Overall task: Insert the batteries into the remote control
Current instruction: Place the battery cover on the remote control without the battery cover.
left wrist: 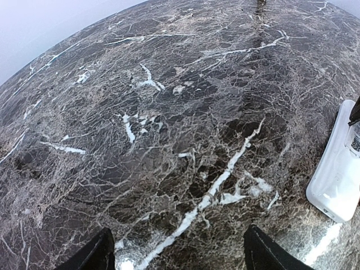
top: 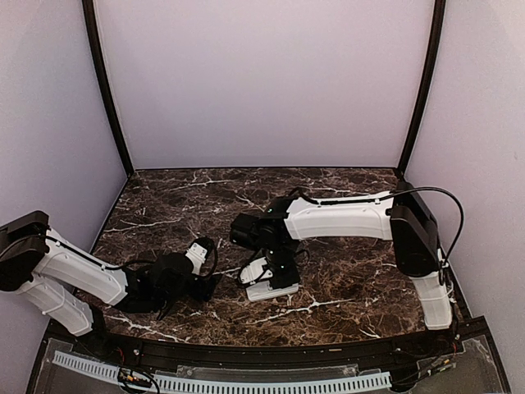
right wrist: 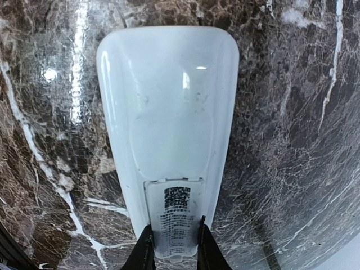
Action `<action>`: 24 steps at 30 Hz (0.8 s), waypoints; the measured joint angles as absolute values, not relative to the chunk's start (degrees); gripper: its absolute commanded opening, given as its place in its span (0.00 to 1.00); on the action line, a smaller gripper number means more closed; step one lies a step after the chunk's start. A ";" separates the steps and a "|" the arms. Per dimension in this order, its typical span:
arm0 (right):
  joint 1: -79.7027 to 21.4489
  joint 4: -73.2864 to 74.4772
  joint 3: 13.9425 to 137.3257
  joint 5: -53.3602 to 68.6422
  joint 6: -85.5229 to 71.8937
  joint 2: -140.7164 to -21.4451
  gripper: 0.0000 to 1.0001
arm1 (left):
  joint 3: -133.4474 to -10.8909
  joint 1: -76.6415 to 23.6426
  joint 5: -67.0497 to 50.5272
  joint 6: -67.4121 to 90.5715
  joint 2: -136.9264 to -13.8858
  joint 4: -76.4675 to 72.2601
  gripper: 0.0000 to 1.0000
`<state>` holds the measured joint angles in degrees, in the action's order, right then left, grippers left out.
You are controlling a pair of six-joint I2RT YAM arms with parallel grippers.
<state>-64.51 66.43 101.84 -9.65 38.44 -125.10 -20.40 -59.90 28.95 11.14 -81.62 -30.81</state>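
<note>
The small labelled white cover (right wrist: 175, 208) of the white rectangular plastic remote control (right wrist: 169, 101) is pinched by the right gripper (right wrist: 175, 248); the left gripper (left wrist: 179, 250) is held wide.

You've got one remote control (right wrist: 169, 112), one left gripper (left wrist: 180, 253), one right gripper (right wrist: 174, 250), and one marble table (top: 353, 279).

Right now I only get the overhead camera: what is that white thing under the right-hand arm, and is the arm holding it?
Observer: That arm's own camera shows the remote control, smooth face up, with the right fingers closed against both sides of its small labelled cover.
Operator: Any buttons showing?
Observer: None; only a printed label between the fingers.
Operator: And the other arm?
Observer: Its left fingers stand wide apart over the bare marble table, holding nothing.
</note>
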 measured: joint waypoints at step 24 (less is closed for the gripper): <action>-64.82 66.67 102.19 -9.06 38.04 -125.27 0.40 | -20.40 -59.90 28.95 11.11 -81.76 -30.81 0.78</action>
<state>-64.82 66.67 102.19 -9.06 38.04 -125.27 -20.40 -59.90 28.95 11.11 -81.76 -30.81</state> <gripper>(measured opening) 0.385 0.780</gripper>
